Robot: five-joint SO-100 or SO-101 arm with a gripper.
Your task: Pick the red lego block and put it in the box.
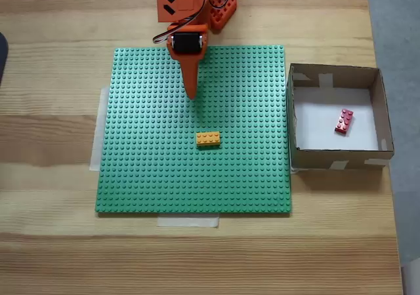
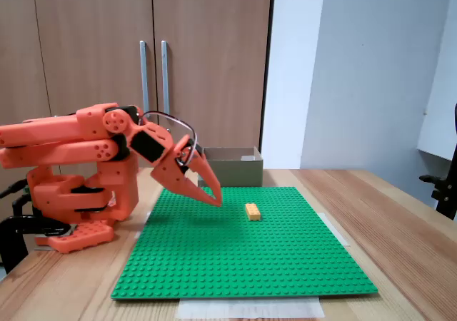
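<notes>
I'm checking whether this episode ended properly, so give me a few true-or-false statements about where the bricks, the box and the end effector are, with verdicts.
1. The red lego block lies inside the box. True.
2. The yellow-orange brick is in the box too. False: it sits on the green baseplate.
3. The end effector holds a brick. False: its jaws are shut on nothing, above the baseplate.
4. In the top-down fixed view the box stands right of the baseplate. True.
</notes>
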